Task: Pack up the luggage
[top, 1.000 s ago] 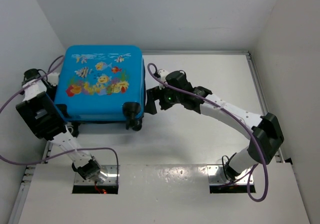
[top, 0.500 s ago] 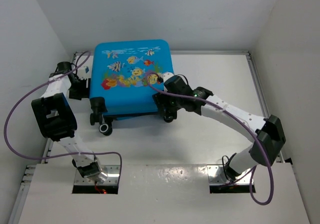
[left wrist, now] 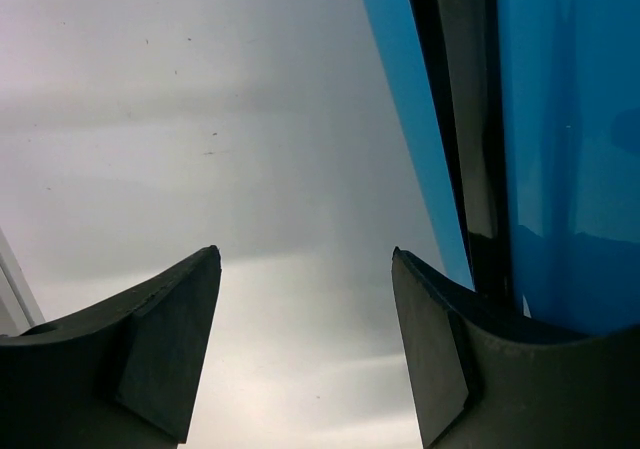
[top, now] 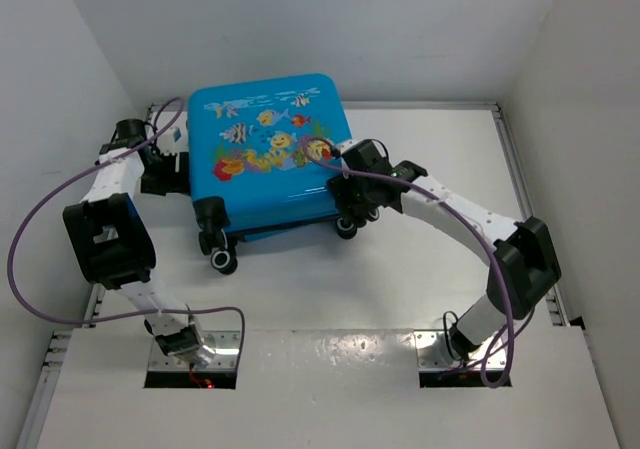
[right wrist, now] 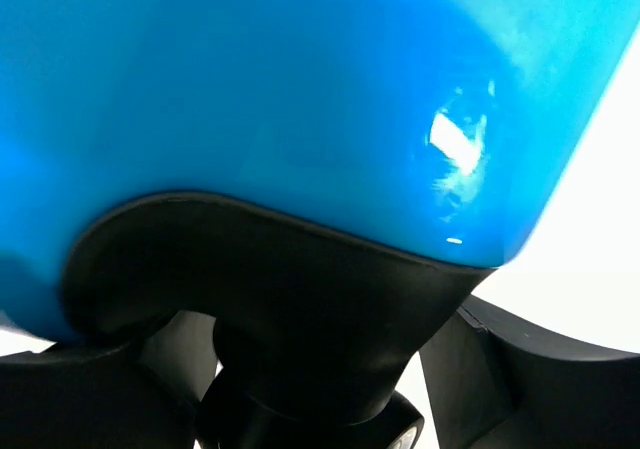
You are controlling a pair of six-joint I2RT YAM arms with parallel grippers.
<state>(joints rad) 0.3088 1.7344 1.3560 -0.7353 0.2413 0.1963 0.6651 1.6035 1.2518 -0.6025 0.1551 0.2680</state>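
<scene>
While the blue fish-print suitcase [top: 265, 154] lies flat on the counter [top: 420, 279] toward the back left, print side up and wheels facing the arms, both arms crowd its edges. The left gripper [top: 160, 169] is at the case's left side. Its wrist view shows it released, fingers [left wrist: 160, 349] spread with only bare counter between them. One finger is just beside the black zipper band [left wrist: 465, 119] that runs between the two blue shells.

The right gripper [top: 352, 207] is at the near right corner. Its wrist view is filled by the glossy shell and the black wheel housing [right wrist: 280, 289], which sits between the fingers with a small wheel [right wrist: 400, 434] below. Whether those fingers are clenched on the housing or only straddling it, I cannot tell.

The shells look closed together, though from above the lower one shows slightly past the lid at the near edge. I cannot say the zip is done up.

Several things could go wrong from here. A hard, slick shell on a smooth counter probably swivels easily, so a push or pull at one corner alone would likely pivot the case toward the left arm rather than move it straight. The rounded housing offers a poor hold and the fingers could slip off it. The left finger, so close to the seam, could wedge against the zipper band if the case shifts sideways.
</scene>
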